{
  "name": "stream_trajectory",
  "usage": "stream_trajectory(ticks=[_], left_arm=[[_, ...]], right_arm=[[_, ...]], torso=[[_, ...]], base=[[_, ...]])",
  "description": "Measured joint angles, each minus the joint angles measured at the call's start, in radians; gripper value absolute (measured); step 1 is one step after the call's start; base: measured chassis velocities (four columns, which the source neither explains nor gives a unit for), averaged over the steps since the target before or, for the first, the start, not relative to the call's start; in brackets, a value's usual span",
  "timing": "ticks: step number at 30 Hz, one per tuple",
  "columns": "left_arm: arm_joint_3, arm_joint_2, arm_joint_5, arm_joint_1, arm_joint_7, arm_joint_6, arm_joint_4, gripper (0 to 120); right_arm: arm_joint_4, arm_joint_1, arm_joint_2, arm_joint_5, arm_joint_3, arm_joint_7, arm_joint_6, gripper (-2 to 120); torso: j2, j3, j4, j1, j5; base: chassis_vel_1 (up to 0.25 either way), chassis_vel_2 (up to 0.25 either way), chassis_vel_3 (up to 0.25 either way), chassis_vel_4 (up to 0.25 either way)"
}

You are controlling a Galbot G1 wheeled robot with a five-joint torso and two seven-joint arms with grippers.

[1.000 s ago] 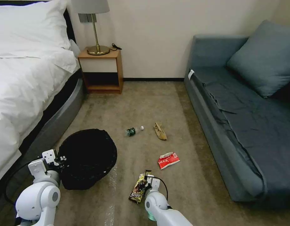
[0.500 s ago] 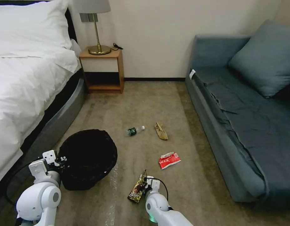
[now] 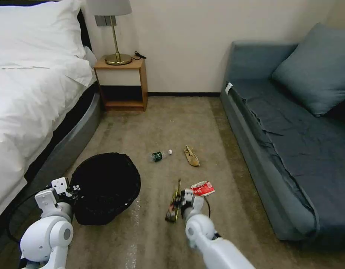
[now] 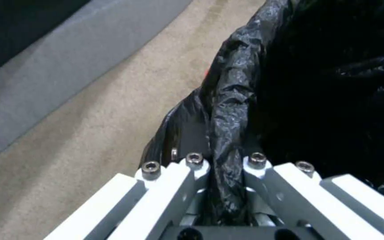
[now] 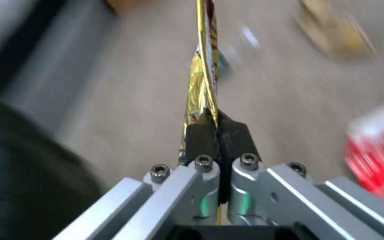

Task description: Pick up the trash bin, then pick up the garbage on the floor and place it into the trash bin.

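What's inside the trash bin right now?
Just the crinkled black bag lining the trash bin; its dark bottom can't be made out. The left hand grips its rim, and the right hand holds the snack wrapper outside.

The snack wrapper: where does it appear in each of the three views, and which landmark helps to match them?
Head view: snack wrapper seen edge-on beside the right gripper, just left of the red-white packet.
Left wrist view: not in it.
Right wrist view: clamped between the shut jaws, rising up the middle.
Shared landmark: the red-white packet, at the right edge in the right wrist view.
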Motion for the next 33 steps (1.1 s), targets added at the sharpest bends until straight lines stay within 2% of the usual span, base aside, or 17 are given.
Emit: stream_trajectory(ticks=[1, 2, 7, 9, 11, 15, 17, 19, 20, 22, 24, 26, 28, 33], left_arm=[[0.000, 0.000, 0.000, 0.000, 0.000, 0.000, 0.000, 3], [0.008, 0.001, 0.000, 0.000, 0.000, -0.001, 0.004, 3], [0.018, 0.001, 0.003, 0.001, 0.000, -0.004, 0.011, 3], [0.030, 0.002, 0.008, 0.003, 0.000, -0.005, 0.016, 3], [0.033, 0.002, 0.009, 0.004, 0.000, -0.006, 0.017, 3], [0.054, -0.002, 0.012, 0.007, 0.000, -0.006, 0.021, 3], [0.059, -0.006, 0.012, 0.007, 0.000, -0.006, 0.021, 3], [0.067, -0.018, 0.013, 0.007, 0.000, -0.006, 0.018, 3], [0.067, -0.018, 0.013, 0.007, 0.000, -0.006, 0.018, 3], [0.073, -0.028, 0.014, 0.009, 0.000, -0.006, 0.006, 3], [0.074, -0.030, 0.014, 0.009, 0.000, -0.006, 0.004, 3], [0.075, -0.037, 0.015, 0.010, 0.000, -0.006, -0.002, 3], [0.076, -0.039, 0.015, 0.010, 0.000, -0.005, -0.004, 3], [0.077, -0.043, 0.018, 0.012, 0.000, -0.004, -0.009, 3]], right_arm=[[0.000, 0.000, 0.000, 0.000, 0.000, 0.000, 0.000, 0], [0.095, 0.011, -0.017, 0.033, 0.002, 0.017, -0.011, 0], [0.211, 0.038, -0.037, 0.087, -0.003, 0.049, -0.028, 0], [0.302, 0.075, -0.044, 0.136, -0.027, 0.087, -0.036, 0], [0.324, 0.089, -0.045, 0.151, -0.038, 0.099, -0.037, 0], [0.396, 0.164, -0.031, 0.205, -0.145, 0.136, -0.033, 0], [0.387, 0.182, -0.020, 0.203, -0.191, 0.139, -0.025, 0], [0.301, 0.208, 0.009, 0.167, -0.299, 0.142, -0.002, 0], [0.301, 0.208, 0.009, 0.167, -0.299, 0.142, -0.002, 0], [0.204, 0.222, 0.036, 0.119, -0.382, 0.141, 0.019, 0], [0.188, 0.223, 0.040, 0.111, -0.398, 0.141, 0.021, 1], [0.144, 0.223, 0.048, 0.082, -0.439, 0.138, 0.026, 13], [0.135, 0.223, 0.049, 0.076, -0.447, 0.138, 0.026, 16], [0.149, 0.218, 0.034, 0.061, -0.454, 0.121, 0.025, 39]], torso=[[0.000, 0.000, 0.0000, 0.000, 0.0000], [0.000, 0.000, 0.0000, 0.000, 0.0000], [0.000, 0.000, 0.0000, 0.000, -0.0002], [0.000, 0.000, 0.0000, 0.000, -0.0001], [0.000, 0.000, -0.0002, 0.000, -0.0001], [0.000, 0.000, 0.0001, 0.000, -0.0001], [0.000, 0.000, 0.0000, 0.000, -0.0003], [0.000, 0.000, 0.0001, 0.000, -0.0002], [0.000, 0.000, 0.0001, 0.000, -0.0002], [0.000, 0.000, 0.0003, 0.000, -0.0002], [0.000, 0.000, 0.0002, 0.000, -0.0003], [0.000, 0.000, 0.0001, 0.000, -0.0003], [0.000, 0.000, 0.0001, 0.000, -0.0003], [0.000, 0.000, 0.0001, 0.000, -0.0002]], base=[[0.000, 0.000, 0.000, 0.000], [0.000, 0.000, 0.000, 0.000], [0.000, 0.000, 0.000, 0.000], [0.000, 0.000, 0.000, 0.000], [0.000, 0.000, 0.000, 0.000], [0.000, 0.000, 0.000, 0.000], [0.000, 0.000, 0.000, 0.000], [0.000, 0.000, 0.000, 0.000], [0.000, 0.000, 0.000, 0.000], [0.000, 0.000, 0.000, 0.000], [0.000, 0.000, 0.000, 0.000], [0.000, 0.000, 0.000, 0.000], [0.000, 0.000, 0.000, 0.000], [0.000, 0.000, 0.000, 0.000]])
